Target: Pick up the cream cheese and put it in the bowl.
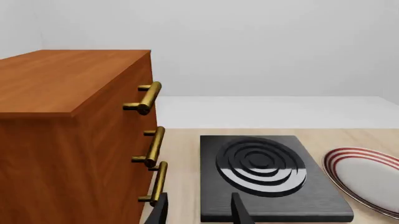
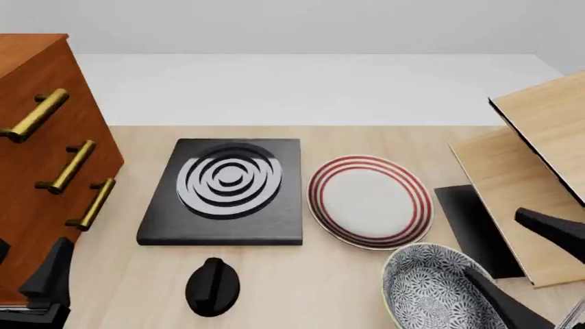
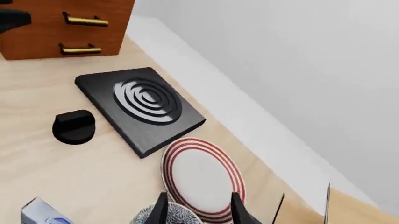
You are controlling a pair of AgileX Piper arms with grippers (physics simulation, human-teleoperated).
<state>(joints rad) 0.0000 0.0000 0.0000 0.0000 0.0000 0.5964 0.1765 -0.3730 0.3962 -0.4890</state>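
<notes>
Nearest the camera in the front view, the right gripper (image 2: 525, 271) is hovering over the round deep bowl with the dense grey-blue speckled pattern (image 2: 429, 288) at the table's near right; its two dark fingers are spread well apart with nothing between them. In the right wrist view the same fingers are framing the bowl's rim (image 3: 177, 214), and the small silver-grey cream cheese box with its blue end (image 3: 44, 212) is lying on the light wooden table (image 3: 37, 140) well apart from that gripper, off to the side of the bowl and not in it. The box is out of the front view.

At the near left, the left gripper (image 2: 41, 284) is sitting beside the brown wooden drawer cabinet with brass handles (image 2: 46, 157); its fingers (image 1: 240, 210) are parted and holding nothing.

A black round knob (image 2: 212, 284) is resting in front of the black square stove plate with pale concentric rings (image 2: 227, 192). Just beside that plate, the flat white plate with red rings (image 2: 370, 200) is lying a little beyond the bowl. A pale wooden shelf unit (image 2: 530, 171) is standing at the right.
</notes>
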